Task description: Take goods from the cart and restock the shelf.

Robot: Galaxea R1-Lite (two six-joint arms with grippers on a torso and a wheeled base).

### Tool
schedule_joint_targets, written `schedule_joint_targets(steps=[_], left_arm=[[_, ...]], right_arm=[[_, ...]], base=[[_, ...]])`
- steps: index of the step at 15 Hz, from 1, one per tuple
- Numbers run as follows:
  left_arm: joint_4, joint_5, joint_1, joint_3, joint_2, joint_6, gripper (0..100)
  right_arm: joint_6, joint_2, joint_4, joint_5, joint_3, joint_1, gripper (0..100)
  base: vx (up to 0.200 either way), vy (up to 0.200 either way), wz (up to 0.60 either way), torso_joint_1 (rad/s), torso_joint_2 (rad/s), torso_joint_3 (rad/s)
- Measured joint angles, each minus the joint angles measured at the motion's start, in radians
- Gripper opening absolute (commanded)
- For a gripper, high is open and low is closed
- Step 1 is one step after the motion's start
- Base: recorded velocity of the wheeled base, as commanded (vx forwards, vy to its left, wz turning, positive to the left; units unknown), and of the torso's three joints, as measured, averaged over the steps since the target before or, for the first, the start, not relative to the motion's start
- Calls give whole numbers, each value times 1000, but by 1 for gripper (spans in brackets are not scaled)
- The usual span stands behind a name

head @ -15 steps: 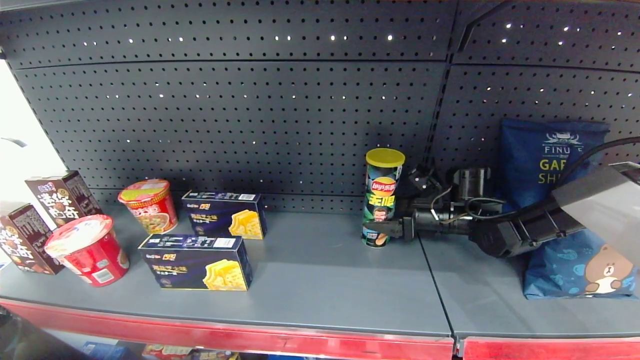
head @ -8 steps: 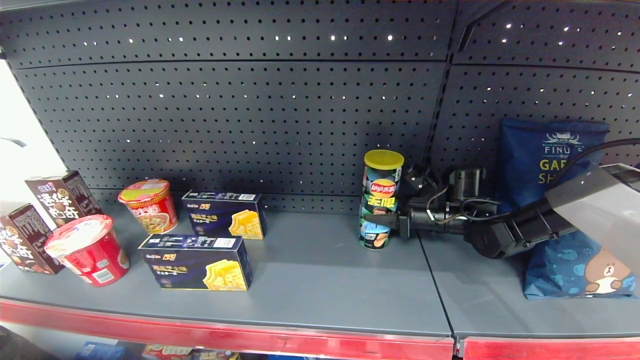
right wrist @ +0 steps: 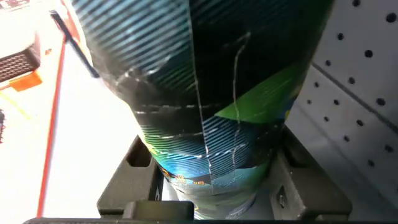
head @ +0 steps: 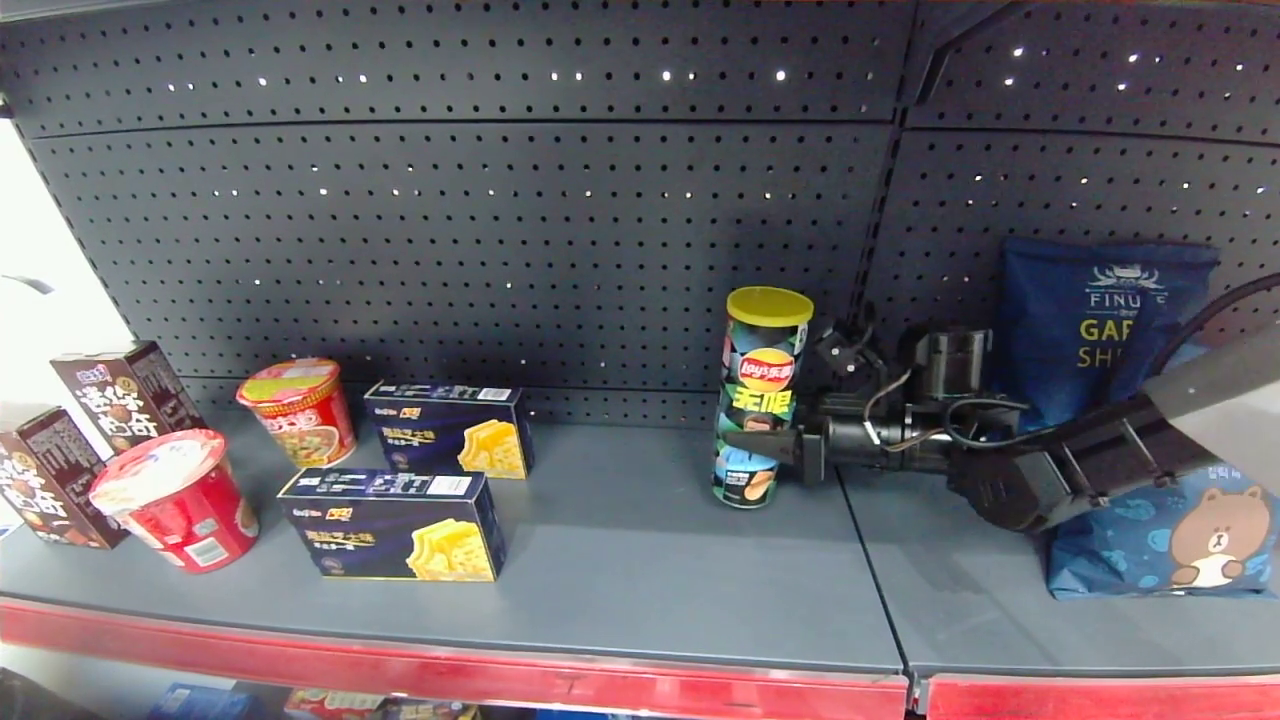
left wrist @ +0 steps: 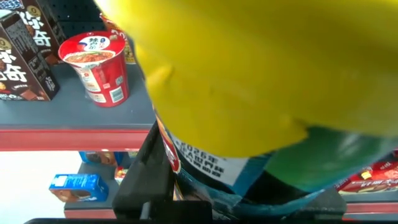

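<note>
At the back of the store shelf stood a dark wall full of little holes (head: pixel 500 220), and the grey shelf (head: pixel 640 560) with a red front edge ran below it. A big blue bag (head: pixel 1100 330) leaned on the wall at the right end. Just left of the bag, the right gripper (head: pixel 765 445) had its jaws closed round a tall chip can (head: pixel 765 370) with a yellow lid. The can leaned a little, and I could not tell if its bottom touched the shelf. The left gripper (left wrist: pixel 205 199) had its jaws closed round a second can (left wrist: pixel 211 165), out in front of the shelf. Two blue boxes (head: pixel 395 525) (head: pixel 450 430), two brown boxes (head: pixel 40 475) (head: pixel 125 385) and two red noodle cups (head: pixel 175 500) (head: pixel 298 410) sat at the left end.
</note>
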Motion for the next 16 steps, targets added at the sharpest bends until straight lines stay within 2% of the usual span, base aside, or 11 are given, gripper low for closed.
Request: schedule_joint_targets(steps=[2,6,8,12,16], left_arm=[[0,-1,0,0,-2,0,0],[1,2,0,5,-4,0,0],[2,3,1,25,-21,0,0],[2,6,3,47,-52,0,0],[3,18,4,53,-74,0,0]], right_arm=[[0,-74,-27,-14,100,2,0],[-5,-254,-42,-140,313,11,0],[-7,-330,-71,-149,423,28,0],[-8,-435,-265,-153,690,53,0],[-7,-424,-346,-155,766,58,0]], base=[[0,0,0,0,0,0],[0,0,0,0,0,0],[0,0,0,0,0,0],[0,0,0,0,0,0],[0,0,0,0,0,0]])
